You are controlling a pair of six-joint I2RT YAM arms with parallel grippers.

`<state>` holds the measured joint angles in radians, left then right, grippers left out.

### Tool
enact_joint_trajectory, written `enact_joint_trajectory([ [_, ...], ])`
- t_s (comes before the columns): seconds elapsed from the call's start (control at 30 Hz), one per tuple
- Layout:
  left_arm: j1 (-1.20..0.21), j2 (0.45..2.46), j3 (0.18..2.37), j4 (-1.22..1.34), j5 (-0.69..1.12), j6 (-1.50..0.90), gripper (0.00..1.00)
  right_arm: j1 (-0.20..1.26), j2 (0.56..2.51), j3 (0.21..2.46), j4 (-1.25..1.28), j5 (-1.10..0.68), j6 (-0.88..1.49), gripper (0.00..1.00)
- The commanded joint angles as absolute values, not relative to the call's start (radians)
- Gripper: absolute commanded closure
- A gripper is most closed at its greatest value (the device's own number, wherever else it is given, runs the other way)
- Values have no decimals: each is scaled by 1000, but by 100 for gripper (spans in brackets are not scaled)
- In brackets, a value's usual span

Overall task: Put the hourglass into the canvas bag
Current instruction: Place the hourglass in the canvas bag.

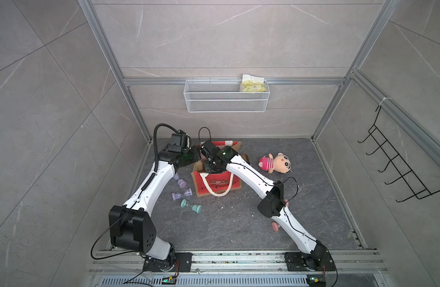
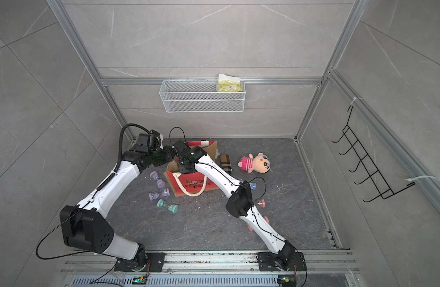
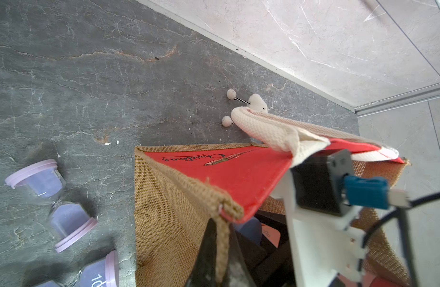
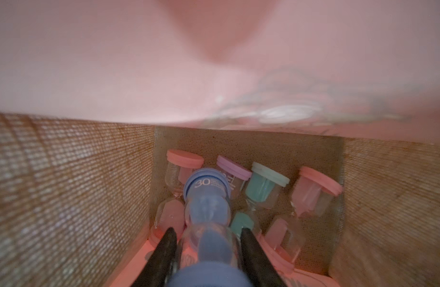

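Observation:
The canvas bag [image 1: 219, 185] [image 2: 192, 185] stands open on the dark floor, with red panels [image 3: 226, 179] and tan burlap sides [image 4: 64, 186]. My left gripper [image 1: 196, 153] [image 2: 170, 151] [image 3: 220, 231] is shut on the burlap rim at the bag's left corner. My right gripper [image 1: 214, 171] [image 2: 186, 170] [image 4: 207, 232] reaches down inside the bag. It is shut on a blue hourglass [image 4: 206, 198], which hangs just above the bag's bottom. Several pink, purple and teal hourglasses [image 4: 263, 184] lie on that bottom.
Two purple hourglasses [image 1: 179, 181] [image 3: 51, 203] and a teal hourglass [image 1: 191, 206] lie left of the bag. A pink hourglass [image 1: 275, 226] shows under the right arm. A plush toy [image 1: 276, 162] and a brown plaid cylinder [image 2: 226, 162] lie to the right. A wire basket [image 1: 226, 97] hangs on the back wall.

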<state>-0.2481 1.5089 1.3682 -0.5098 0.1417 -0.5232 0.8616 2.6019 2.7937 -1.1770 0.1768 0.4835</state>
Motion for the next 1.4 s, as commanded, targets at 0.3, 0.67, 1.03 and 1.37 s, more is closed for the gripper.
enact_joint_trajectory([
  [0.3, -247, 1461, 1371, -489, 132, -531, 100, 854, 2471, 2826, -1183, 187, 483, 29],
  [0.67, -248, 1466, 1377, -500, 136, -536, 100, 853, 2260, 2754, -1185, 169, 464, 11],
  [1.03, -250, 1470, 1389, -523, 196, -525, 100, 834, 1782, 2194, -1102, 270, 455, 1],
  [1.37, -253, 1443, 1358, -533, 219, -548, 100, 717, 1366, 1546, -1126, 328, 617, 0],
])
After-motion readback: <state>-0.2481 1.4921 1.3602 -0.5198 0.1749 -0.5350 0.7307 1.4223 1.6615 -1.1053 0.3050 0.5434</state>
